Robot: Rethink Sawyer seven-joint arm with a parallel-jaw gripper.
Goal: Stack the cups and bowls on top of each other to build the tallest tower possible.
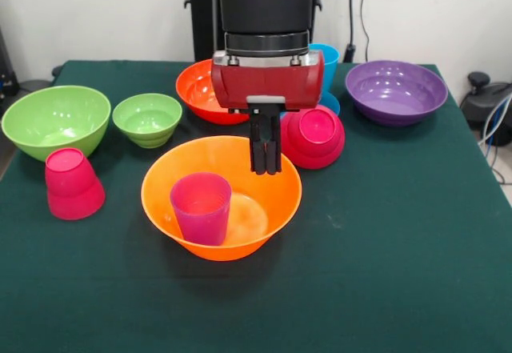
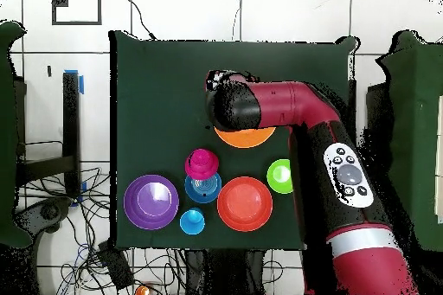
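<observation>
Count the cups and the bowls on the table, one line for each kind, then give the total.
Cups: 3 (purple-magenta cup, red-pink cup, sky blue cup)
Bowls: 7 (orange bowl, red-orange bowl, large lime green bowl, purple bowl, small lime green bowl, pink-red bowl, blue bowl)
Total: 10

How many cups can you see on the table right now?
3: purple-magenta cup upright inside the orange bowl; red-pink cup upside down near the big green bowl; blue cup partly hidden behind the gripper.
</observation>
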